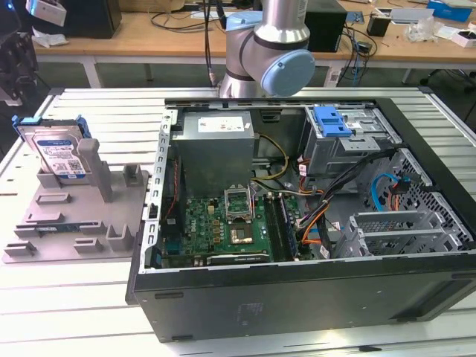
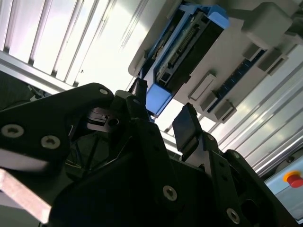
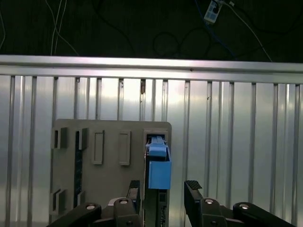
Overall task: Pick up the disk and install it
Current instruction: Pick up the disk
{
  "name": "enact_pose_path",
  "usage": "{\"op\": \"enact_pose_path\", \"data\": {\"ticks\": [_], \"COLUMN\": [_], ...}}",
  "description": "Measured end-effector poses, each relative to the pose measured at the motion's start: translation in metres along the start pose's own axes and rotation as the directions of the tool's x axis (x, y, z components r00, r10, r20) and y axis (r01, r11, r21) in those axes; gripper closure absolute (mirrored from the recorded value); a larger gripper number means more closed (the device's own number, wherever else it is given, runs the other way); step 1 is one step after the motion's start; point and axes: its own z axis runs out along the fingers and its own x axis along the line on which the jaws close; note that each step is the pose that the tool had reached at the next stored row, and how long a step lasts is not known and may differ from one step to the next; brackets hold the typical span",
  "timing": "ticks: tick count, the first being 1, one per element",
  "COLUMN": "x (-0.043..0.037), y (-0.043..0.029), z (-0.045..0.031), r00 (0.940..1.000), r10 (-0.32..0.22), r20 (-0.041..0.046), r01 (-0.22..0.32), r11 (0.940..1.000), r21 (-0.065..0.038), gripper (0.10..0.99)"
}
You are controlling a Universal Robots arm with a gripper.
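Note:
The disk [image 1: 59, 152] stands on edge in the grey fixture plate [image 1: 74, 223] at the exterior view's left, silver with a blue-and-white label and a blue carrier bracket. In both wrist views my gripper [image 3: 163, 191] [image 2: 162, 111] is open, one black finger on each side of the disk's blue carrier [image 3: 159, 172] [image 2: 189, 52]. The fingertips [image 3: 193, 188] [image 2: 185, 126] stand apart from the carrier with a gap on either side. Nothing is held. The fixture plate [image 3: 109, 179] [image 2: 236, 61] lies under the disk.
An open computer case [image 1: 297, 223] fills the middle and right of the slatted metal table [image 1: 97, 104]. Its grey drive cage carries a blue latch [image 1: 331, 119]. The arm's base [image 1: 268, 52] stands behind the case. A red button [image 2: 293, 179] sits off the table's side.

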Motion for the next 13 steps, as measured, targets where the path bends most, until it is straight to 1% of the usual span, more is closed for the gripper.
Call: {"op": "enact_pose_path", "data": {"ticks": [13], "x": [-0.0003], "y": [0.0006], "z": [0.0129], "r00": [1.0], "r10": [0.0], "r20": [0.0], "r01": [0.0], "r11": [1.0], "r21": [0.0], "gripper": [0.588]}}
